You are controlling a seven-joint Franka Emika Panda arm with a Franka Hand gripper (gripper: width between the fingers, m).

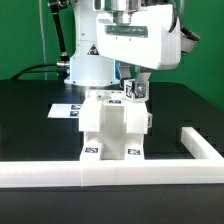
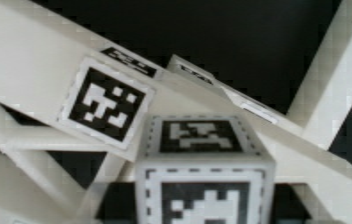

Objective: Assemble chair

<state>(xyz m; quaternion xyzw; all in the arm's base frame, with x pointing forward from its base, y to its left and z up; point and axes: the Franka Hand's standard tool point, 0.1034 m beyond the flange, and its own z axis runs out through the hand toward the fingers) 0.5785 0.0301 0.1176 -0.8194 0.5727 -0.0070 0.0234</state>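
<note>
Black table [image 1: 25,135]; long white rail [image 1: 40,173] along near edge, turning far at the exterior view's right; marker board [image 1: 66,108] far, at the exterior view's left; green backdrop [image 1: 20,40].

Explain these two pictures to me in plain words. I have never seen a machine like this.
The white machine is a robot arm ending in a two-finger gripper. One picture comes from a camera standing off the arm, the other from a camera on its wrist, so close that it shows only white parts and their black-and-white tags. On the black table stands the white toy chair, with a white rail in front of it. Farther back, at the exterior view's left, lies the flat marker board. The gripper is down at the chair's top; it grips a small white part with tags.
</note>
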